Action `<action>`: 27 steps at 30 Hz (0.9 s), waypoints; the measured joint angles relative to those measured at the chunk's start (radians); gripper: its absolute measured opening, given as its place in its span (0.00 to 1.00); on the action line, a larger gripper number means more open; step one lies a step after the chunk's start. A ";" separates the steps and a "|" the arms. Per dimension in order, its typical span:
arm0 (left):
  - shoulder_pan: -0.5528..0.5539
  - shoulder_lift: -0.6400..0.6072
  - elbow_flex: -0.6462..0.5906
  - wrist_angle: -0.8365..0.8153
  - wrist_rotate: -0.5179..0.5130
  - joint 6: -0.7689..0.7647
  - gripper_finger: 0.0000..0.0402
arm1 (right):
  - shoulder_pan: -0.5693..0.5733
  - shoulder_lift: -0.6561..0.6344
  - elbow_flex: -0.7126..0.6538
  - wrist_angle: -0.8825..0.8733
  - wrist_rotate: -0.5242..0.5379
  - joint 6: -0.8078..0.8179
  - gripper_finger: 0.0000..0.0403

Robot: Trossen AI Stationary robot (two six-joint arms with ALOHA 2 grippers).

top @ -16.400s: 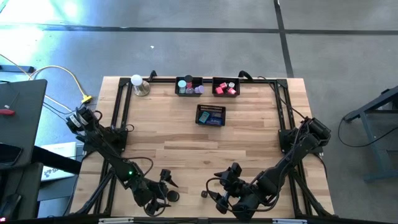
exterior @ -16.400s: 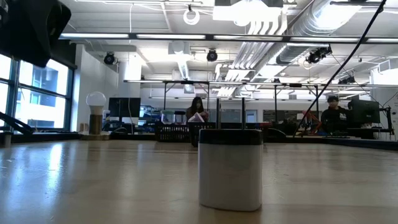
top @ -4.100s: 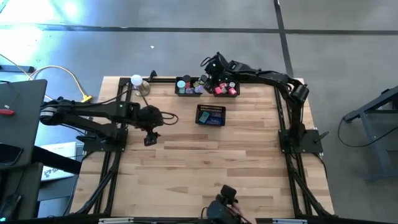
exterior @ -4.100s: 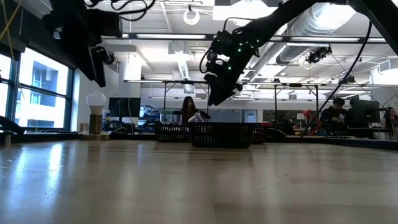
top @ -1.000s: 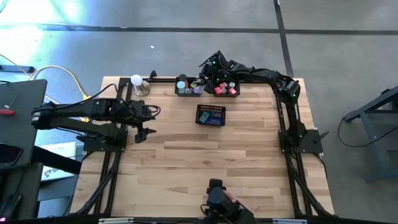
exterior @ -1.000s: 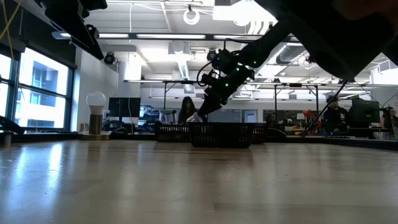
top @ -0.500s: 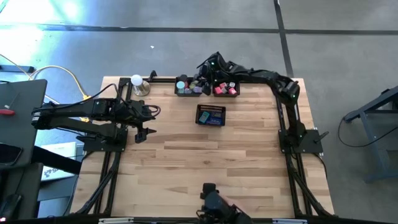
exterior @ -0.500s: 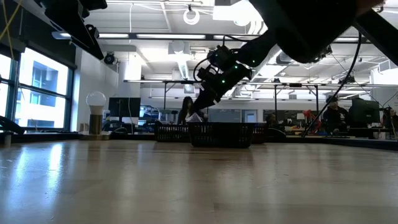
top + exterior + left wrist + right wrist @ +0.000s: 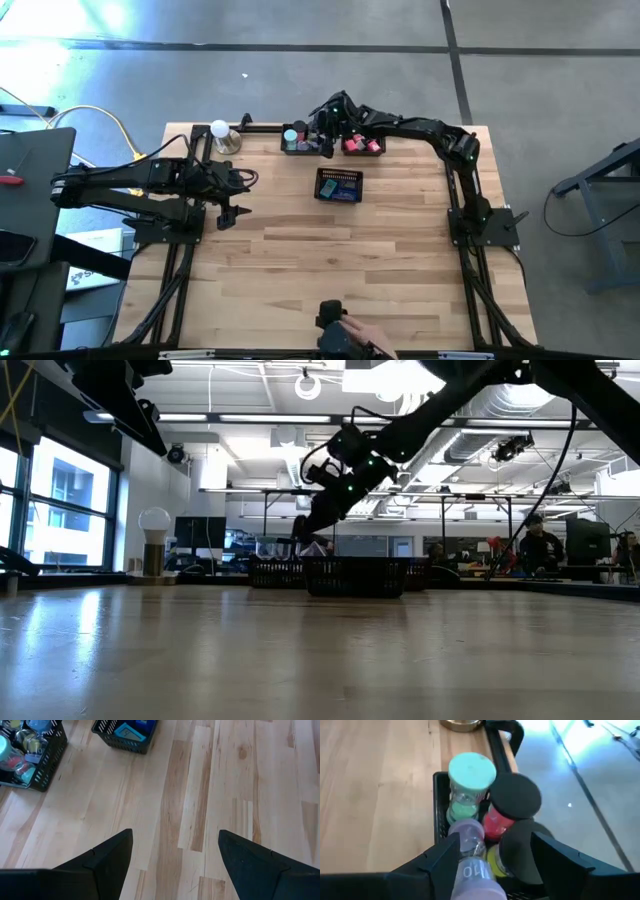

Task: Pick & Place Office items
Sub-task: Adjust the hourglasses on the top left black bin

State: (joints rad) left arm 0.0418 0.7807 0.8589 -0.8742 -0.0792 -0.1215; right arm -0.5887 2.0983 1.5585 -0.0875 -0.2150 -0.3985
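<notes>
We hover our right gripper [image 9: 490, 862], fingers spread and empty, over the lavender-capped roll [image 9: 470, 836] in the black mesh tray [image 9: 303, 139], lined up for grasping; left gripper [image 9: 175, 857] waits open over bare wood.

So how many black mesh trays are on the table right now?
3. One sits at the far edge, under the right gripper; one is just to its right; the third stands apart, nearer the table's middle. None looks hidden.

left end effector [image 9: 172, 857] parted over bare table [image 9: 210, 795] | two mesh trays [image 9: 125, 732] beyond
</notes>
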 joint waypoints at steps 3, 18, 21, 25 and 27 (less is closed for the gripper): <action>0.000 0.000 0.000 0.000 0.000 0.000 0.71 | 0.014 -0.022 0.000 0.001 0.035 0.000 0.56; 0.000 0.000 0.000 0.000 0.000 -0.001 0.71 | 0.079 -0.139 -0.001 -0.384 0.343 0.069 0.37; 0.000 0.000 0.000 0.000 0.000 -0.001 0.71 | 0.067 -0.121 0.000 -0.438 0.330 0.097 0.32; 0.000 0.000 0.000 0.000 0.000 -0.002 0.71 | 0.048 -0.105 -0.001 -0.430 0.298 0.122 0.22; 0.000 0.000 0.000 0.000 0.000 -0.003 0.71 | 0.042 -0.105 -0.001 -0.424 0.286 0.122 0.16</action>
State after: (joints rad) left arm 0.0418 0.7806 0.8589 -0.8742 -0.0792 -0.1243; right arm -0.5465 1.9934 1.5577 -0.5112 0.0712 -0.2764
